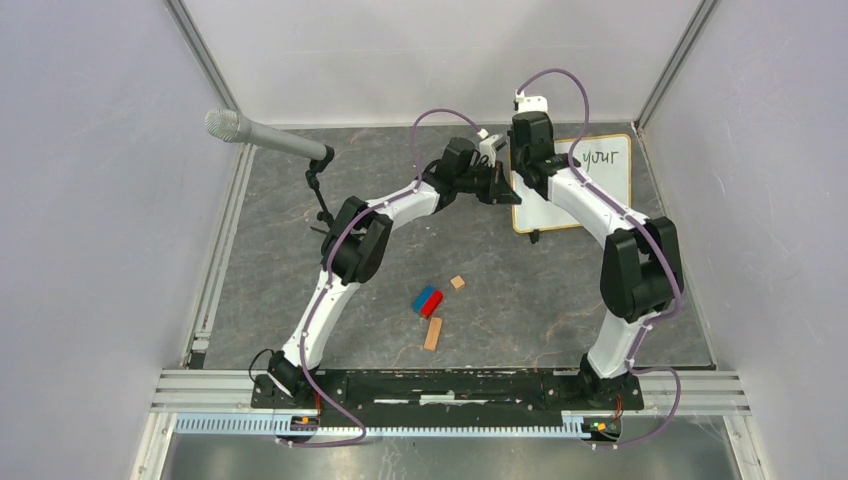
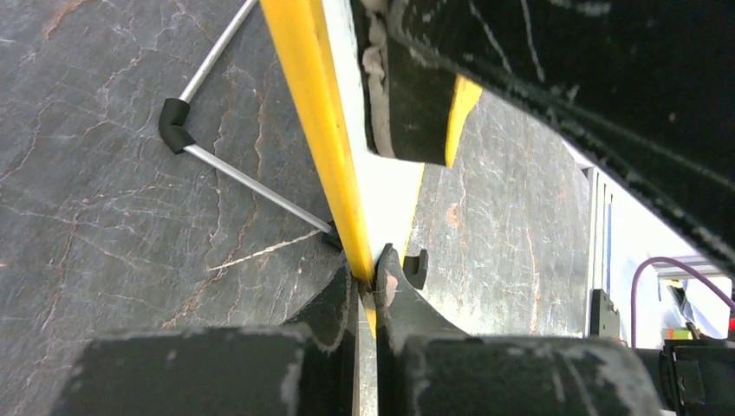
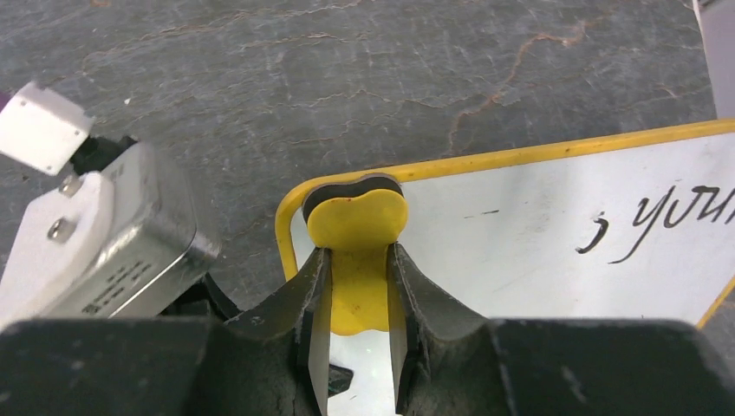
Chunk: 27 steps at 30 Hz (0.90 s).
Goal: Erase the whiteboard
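Looking down from the top view, I have the whiteboard [image 1: 608, 175] at 1 o'clock on the table [image 1: 500, 330], with both grippers crowded at its 9 o'clock edge. The left gripper [image 2: 371, 276] is clamped on that edge. Its wrist view shows the fingers pinched tight on the yellow frame, with the board seen edge-on and running up toward 12 o'clock. The right gripper [image 3: 357, 277] is closed on a yellow eraser [image 3: 355, 221], whose black pad sits against the board's rounded corner.

The right wrist view shows the dark writing [image 3: 659, 221] clearly, at 3 o'clock from the eraser. Only the left wrist view shows a thin metal rod [image 2: 260, 188] with a black elbow, meeting the frame near the fingers. The top view alone shows a red-and-blue block [image 1: 428, 301] at 6 o'clock — well apart from the board.
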Tool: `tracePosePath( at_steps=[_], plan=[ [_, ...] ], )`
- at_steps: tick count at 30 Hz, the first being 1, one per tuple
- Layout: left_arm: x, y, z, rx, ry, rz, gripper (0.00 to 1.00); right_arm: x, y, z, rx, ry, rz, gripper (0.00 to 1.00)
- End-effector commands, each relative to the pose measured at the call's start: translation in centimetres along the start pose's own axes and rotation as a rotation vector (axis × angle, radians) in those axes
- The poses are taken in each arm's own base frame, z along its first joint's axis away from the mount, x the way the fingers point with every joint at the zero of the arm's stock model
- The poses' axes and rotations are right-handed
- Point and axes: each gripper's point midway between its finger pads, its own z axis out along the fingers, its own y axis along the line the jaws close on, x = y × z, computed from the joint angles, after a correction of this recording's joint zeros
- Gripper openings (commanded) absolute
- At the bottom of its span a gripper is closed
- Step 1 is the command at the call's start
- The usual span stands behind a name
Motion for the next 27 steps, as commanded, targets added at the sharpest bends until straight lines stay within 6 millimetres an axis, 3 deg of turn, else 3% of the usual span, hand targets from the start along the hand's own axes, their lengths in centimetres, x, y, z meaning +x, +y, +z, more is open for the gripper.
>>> tracePosePath(
  at_steps=[1, 9, 14, 18, 19, 23, 27],
  plan=[
    [1.9, -2.9, 1.4, 0.078, 0.067, 0.129, 0.02, -1.5, -2.5, 1.2, 0.141, -0.034, 0.086, 0.05],
    [2.2, -2.8, 1.4, 0.074, 0.079, 0.122, 0.02, 4.1, -10.2, 1.4, 0.177, 0.021, 0.161, 0.06],
    [2.7, -2.6, 1.3, 0.063, 0.094, 0.108, 0.02, 4.4, -13.9, 0.9, 0.181, 0.007, 0.122, 0.07],
    [2.4, -2.5, 1.3, 0.041, 0.093, 0.096, 0.03, 3.8, -13.9, -0.5, 0.113, -0.073, 0.100, 0.08],
    [2.3, -2.5, 1.2, 0.036, 0.089, 0.094, 0.06, 3.9, -13.5, -1.0, 0.088, -0.091, 0.092, 0.08],
    [1.8, -2.2, 1.2, 0.014, 0.051, 0.079, 0.41, 3.7, -13.3, -2.1, 0.068, -0.124, 0.095, 0.08],
    [1.5, -1.9, 1.3, 0.015, 0.024, 0.070, 0.58, 3.1, -13.6, -2.6, 0.079, -0.152, 0.097, 0.09]
  ],
)
